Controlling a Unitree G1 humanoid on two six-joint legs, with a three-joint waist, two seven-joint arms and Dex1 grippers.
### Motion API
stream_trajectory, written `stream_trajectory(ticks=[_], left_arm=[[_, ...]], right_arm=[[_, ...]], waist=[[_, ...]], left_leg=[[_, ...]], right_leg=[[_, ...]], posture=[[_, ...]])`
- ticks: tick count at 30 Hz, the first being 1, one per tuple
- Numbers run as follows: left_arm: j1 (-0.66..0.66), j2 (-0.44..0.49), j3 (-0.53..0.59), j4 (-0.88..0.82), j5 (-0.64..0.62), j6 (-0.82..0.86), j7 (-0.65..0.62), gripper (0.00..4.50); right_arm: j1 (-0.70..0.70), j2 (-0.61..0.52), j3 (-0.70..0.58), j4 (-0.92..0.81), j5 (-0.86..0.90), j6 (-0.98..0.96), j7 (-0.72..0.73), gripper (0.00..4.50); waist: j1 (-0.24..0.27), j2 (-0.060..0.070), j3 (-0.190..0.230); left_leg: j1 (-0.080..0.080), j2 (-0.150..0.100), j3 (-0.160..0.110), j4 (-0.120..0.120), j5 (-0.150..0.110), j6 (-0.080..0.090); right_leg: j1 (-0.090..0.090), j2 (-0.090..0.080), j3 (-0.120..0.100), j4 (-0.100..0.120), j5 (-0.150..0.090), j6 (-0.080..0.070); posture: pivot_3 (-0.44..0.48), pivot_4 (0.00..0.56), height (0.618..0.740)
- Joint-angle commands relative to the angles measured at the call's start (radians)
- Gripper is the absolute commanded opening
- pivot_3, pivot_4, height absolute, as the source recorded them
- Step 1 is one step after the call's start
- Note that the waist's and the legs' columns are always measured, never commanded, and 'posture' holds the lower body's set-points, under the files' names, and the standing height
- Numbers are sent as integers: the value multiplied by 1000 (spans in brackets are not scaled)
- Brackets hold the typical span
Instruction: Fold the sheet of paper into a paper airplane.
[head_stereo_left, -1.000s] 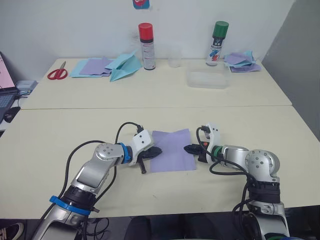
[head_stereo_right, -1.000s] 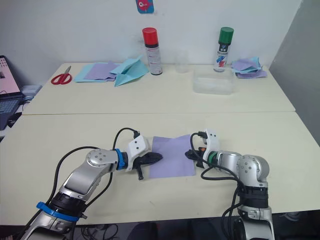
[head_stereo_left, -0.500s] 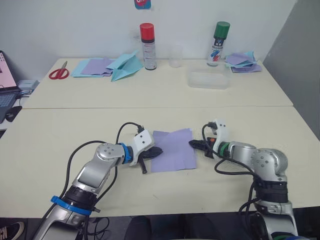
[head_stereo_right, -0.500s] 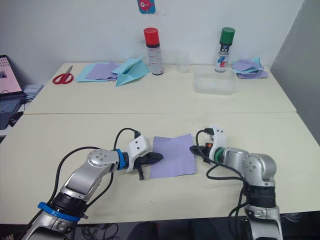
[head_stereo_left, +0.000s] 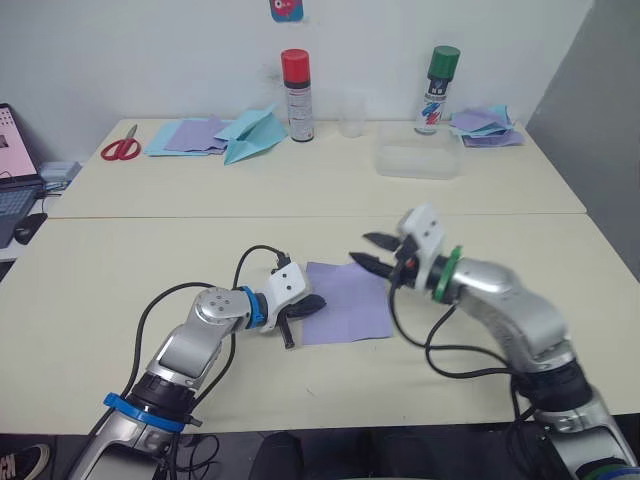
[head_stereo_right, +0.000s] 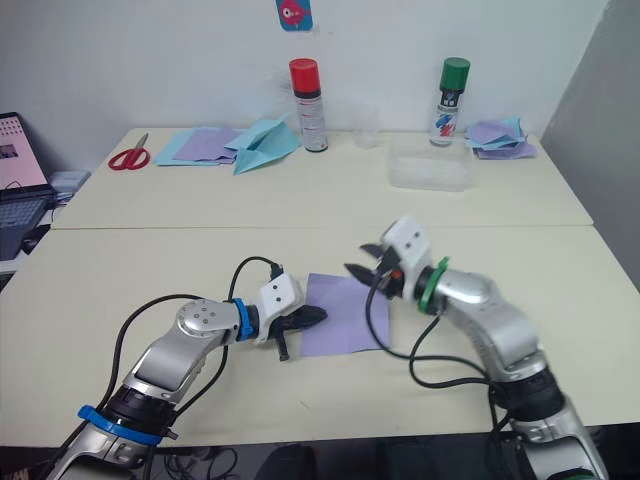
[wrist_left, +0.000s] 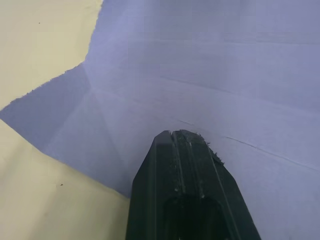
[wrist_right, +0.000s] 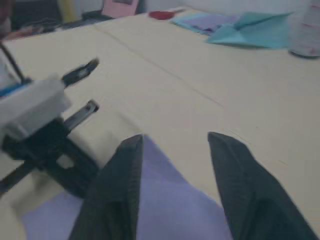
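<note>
Pinning the sheet of paper (head_stereo_left: 346, 301) against the table (head_stereo_left: 130, 260), the left gripper (head_stereo_left: 312, 303) lies low over the sheet's left edge with its two black fingers pressed together, flat on the paper rather than clamped around it. In the left wrist view those closed fingers (wrist_left: 186, 165) rest on lavender paper crossed by faint creases, one corner already showing diagonal fold lines. The likely purpose is anchoring: a thin sheet slides easily, so one arm holds it while the other works.

The right gripper (head_stereo_left: 371, 251) hangs raised above the sheet's far right corner, clear of the paper, its fingers spread apart and holding nothing. The right wrist view looks across the sheet between the parted fingers (wrist_right: 121, 170) at its far left corner, with the left gripper beside it. This posture suggests an approach to lift an edge or corner for the next fold; the sheet is flat and no airplane shape exists yet, so the task is judged to be at an early stage.

Well beyond the sheet, along the table's far edge, stand a red-capped spray can (head_stereo_left: 294, 95) and a green-capped spray can (head_stereo_left: 437, 87), with a clear plastic tray (head_stereo_left: 417, 160) between them and the sheet. A light-blue paper airplane (head_stereo_left: 251, 131) and red scissors (head_stereo_left: 120, 148) lie far beyond the sheet's left side.
</note>
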Motion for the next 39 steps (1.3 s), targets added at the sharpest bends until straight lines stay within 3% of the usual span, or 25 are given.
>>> stream_trajectory(ticks=[1, 4, 14, 23, 28, 34, 39], left_arm=[[46, 17, -67, 64, 57, 0, -16, 0], [44, 16, -63, 68, 65, -12, -14, 0], [38, 19, -65, 76, 74, -20, -17, 0], [49, 34, -56, 75, 72, -24, -20, 0], [47, 21, -37, 84, 73, -53, 12, 0], [48, 18, -26, 84, 65, -69, 17, 0], [40, 14, -15, 79, 60, -72, 18, 0]], right_arm=[[-18, 69, 30, 109, -50, -68, 6, 894], [-26, 111, 49, 185, -87, -77, 11, 31], [-6, 63, 67, 336, -270, -105, -15, 31], [88, 30, -54, 266, -264, -143, -46, 31], [108, 52, -89, 174, -198, -329, 32, 31], [124, 94, -62, 115, -154, -360, 105, 31], [117, 99, 28, 184, -253, -274, 95, 31]], waist=[[1, 0, 0], [3, 0, 0], [10, 0, -2], [13, -2, -4], [10, -1, -4], [11, -1, -4], [12, -1, -4]], left_leg=[[0, 0, 0, 1, 0, 0], [0, 0, 0, 1, 0, 0], [2, 0, 0, 1, 0, 0], [4, 1, 0, 1, 0, 0], [5, 1, 0, 0, 0, 0], [5, 1, 0, 0, 0, 0], [5, 1, 0, 1, 0, 0]], right_leg=[[0, 0, 0, 0, 0, 0], [0, 0, 1, 1, 0, 0], [1, 0, 1, 1, 0, 0], [2, 0, 2, 1, 0, 0], [2, 0, 3, 2, 0, 0], [3, 0, 1, 2, 0, 0], [2, 0, 2, 2, 0, 0]], posture=[[0, 150, 740], [0, 150, 740], [0, 150, 740], [0, 150, 740], [0, 150, 740], [0, 150, 740], [0, 150, 740]])
